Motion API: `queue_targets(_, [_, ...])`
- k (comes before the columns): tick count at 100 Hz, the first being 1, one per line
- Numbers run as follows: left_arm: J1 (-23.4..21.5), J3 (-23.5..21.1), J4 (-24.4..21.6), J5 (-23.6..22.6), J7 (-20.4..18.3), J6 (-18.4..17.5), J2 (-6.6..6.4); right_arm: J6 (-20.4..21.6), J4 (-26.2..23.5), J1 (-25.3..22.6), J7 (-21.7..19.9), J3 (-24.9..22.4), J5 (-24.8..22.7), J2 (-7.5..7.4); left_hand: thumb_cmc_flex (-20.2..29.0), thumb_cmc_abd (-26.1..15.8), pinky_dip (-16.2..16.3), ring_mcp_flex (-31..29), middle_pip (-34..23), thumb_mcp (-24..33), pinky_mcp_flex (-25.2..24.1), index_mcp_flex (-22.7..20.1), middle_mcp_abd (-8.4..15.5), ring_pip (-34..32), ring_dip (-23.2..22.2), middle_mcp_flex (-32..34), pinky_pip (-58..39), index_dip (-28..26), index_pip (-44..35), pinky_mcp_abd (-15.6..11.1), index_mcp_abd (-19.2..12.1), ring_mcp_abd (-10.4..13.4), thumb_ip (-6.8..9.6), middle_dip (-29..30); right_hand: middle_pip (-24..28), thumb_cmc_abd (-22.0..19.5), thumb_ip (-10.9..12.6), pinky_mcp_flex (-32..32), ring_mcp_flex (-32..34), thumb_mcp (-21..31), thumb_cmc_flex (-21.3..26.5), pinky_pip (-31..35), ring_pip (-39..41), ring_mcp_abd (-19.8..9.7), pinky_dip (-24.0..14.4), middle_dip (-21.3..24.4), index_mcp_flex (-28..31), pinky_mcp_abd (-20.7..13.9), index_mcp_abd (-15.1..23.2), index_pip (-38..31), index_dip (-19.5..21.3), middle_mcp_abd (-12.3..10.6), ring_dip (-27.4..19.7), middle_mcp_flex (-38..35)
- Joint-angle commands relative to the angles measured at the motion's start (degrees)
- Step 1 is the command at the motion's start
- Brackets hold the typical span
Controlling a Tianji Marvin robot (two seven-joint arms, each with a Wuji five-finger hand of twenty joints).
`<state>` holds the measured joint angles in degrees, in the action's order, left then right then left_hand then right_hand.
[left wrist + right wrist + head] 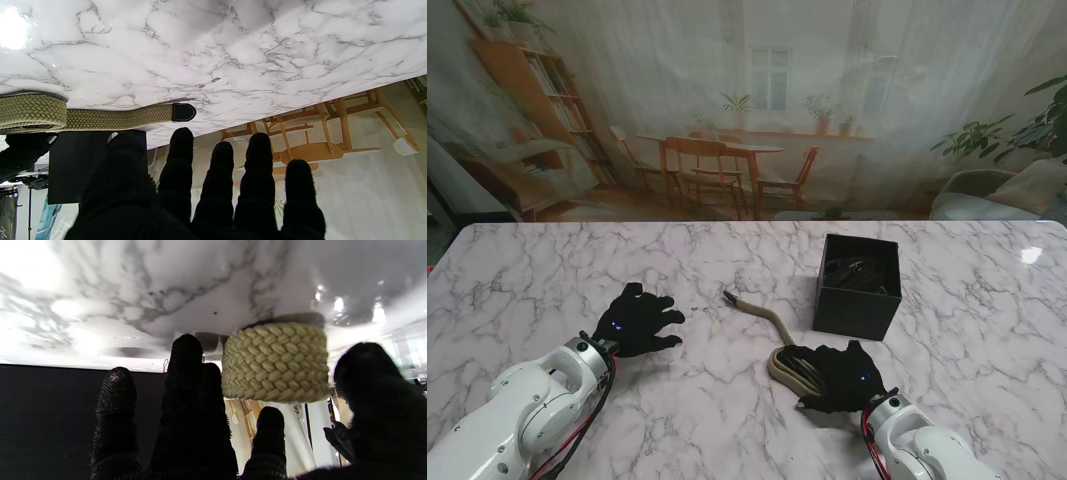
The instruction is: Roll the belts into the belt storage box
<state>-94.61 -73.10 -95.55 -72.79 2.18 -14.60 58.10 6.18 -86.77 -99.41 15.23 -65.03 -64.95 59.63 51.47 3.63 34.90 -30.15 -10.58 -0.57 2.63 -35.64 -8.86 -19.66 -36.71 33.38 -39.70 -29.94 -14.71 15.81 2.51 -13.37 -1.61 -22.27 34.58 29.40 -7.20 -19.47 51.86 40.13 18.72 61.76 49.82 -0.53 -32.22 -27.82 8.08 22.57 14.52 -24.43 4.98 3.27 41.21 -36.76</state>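
The woven belt [772, 325] lies half-coiled under the right hand [839, 375] — fingers around the coil — tail pointing far-left; left hand [635, 320] splayed, empty.

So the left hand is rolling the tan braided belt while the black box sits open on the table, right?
Not quite: the right hand is on the tan belt's coil, as the stand view shows. The left hand is open, off the belt. The black box is open on the table.
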Motion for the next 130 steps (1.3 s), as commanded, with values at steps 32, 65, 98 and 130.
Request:
queue_targets(32, [-0.19, -0.08, 0.14, 0.07, -0.36, -0.27, 0.14, 0.82, -0.19, -2.67, 0.73, -1.21, -2.71, -0.32, -1.08, -2.47, 1.08, 0.3, 0.83, -0.81, -0.9, 2.21, -0.08, 1.12, 0.09, -2.62, 1.71, 0.94, 1.03, 2.44, 0.24, -0.38, 1.01, 0.23, 0.27, -1.88, 1.42, 1.13, -9.66, -0.46, -3.14, 3.13, -16.71, 4.48, -2.28, 1.28, -1.32, -3.56, 2.28, -2.84, 5.11, 1.63, -10.32, 4.97])
queue_targets(65, [-0.31, -0.28, 0.27, 0.09, 0.4, -0.39, 0.18, 2.55, -1.69, -4.13, 5.58, -2.29, -1.94, 0.34, -1.12, -2.52, 1.12, 0.29, 0.67, -0.8, -0.86, 2.28, -0.09, 0.99, -0.03, -2.55, 1.55, 0.96, 1.0, 2.39, 0.38, -0.41, 1.01, 0.14, 1.33, -1.89, 1.35, -0.29, -10.03, 1.47, -3.29, 4.85, -16.41, 4.64, -2.35, 1.54, 6.45, -4.95, -10.73, -9.73, 6.86, 1.74, -11.02, 2.53])
queue_targets(98, [-0.34, -0.32, 0.28, 0.0, 0.59, -0.53, 0.17, -2.54, -3.15, -5.85, 7.94, -3.4, -3.57, 0.65, -1.21, -2.57, 1.08, 0.31, 0.67, -0.83, -0.89, 2.29, 0.02, 1.0, -0.03, -2.61, 1.55, 0.98, 0.97, 2.4, 0.32, -0.33, 1.01, 0.16, 0.49, -2.35, 1.01, 1.75, -15.28, -4.58, -5.67, 5.24, -17.79, 6.58, -0.83, 3.5, 13.9, -5.91, -21.98, -7.56, 5.3, 5.27, -12.9, 7.29])
queue_targets(130, [-0.39, -0.35, 0.27, 0.06, 0.71, -0.49, 0.19, -9.12, -2.43, -2.99, 3.47, 1.03, -0.89, 1.06, -1.25, -2.57, 1.03, 0.4, 0.73, -0.84, -1.0, 2.43, -0.07, 1.05, -0.01, -2.78, 1.64, 1.01, 1.05, 2.38, 0.3, -0.32, 1.0, 0.19, -7.6, -1.06, 1.46, 3.73, -17.59, -4.77, -8.35, 2.19, -26.85, 10.07, 0.83, 9.63, 5.65, -4.01, -20.77, 1.24, 5.39, 9.6, -18.74, 12.64])
